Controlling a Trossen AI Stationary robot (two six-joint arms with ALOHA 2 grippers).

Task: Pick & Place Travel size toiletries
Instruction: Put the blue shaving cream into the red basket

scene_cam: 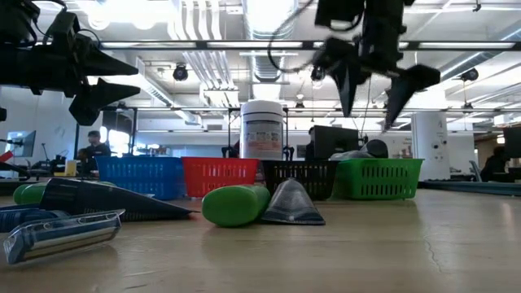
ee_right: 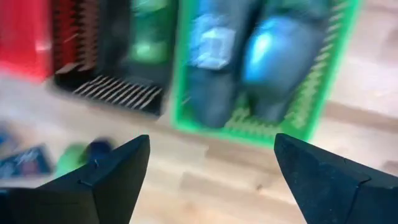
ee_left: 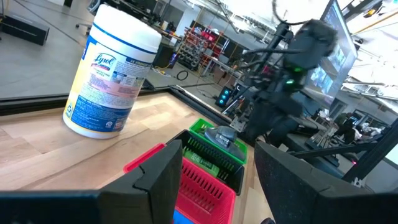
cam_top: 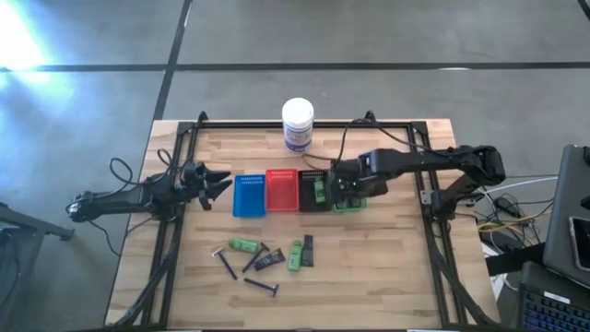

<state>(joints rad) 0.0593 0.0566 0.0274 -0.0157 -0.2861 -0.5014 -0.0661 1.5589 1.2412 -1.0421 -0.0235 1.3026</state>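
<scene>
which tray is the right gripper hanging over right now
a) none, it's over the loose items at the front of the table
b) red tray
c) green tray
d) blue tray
c: in the high view the right gripper sits above the green tray at the right end of the tray row, and its wrist view looks down between open fingers into that tray, where grey mini bottles lie.

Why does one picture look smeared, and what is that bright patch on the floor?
Right wrist view: the green tray and the grey bottles in it are smeared by motion blur. High view: glare whitens the floor at the top-left corner. Low view: ceiling lights wash out.
</scene>
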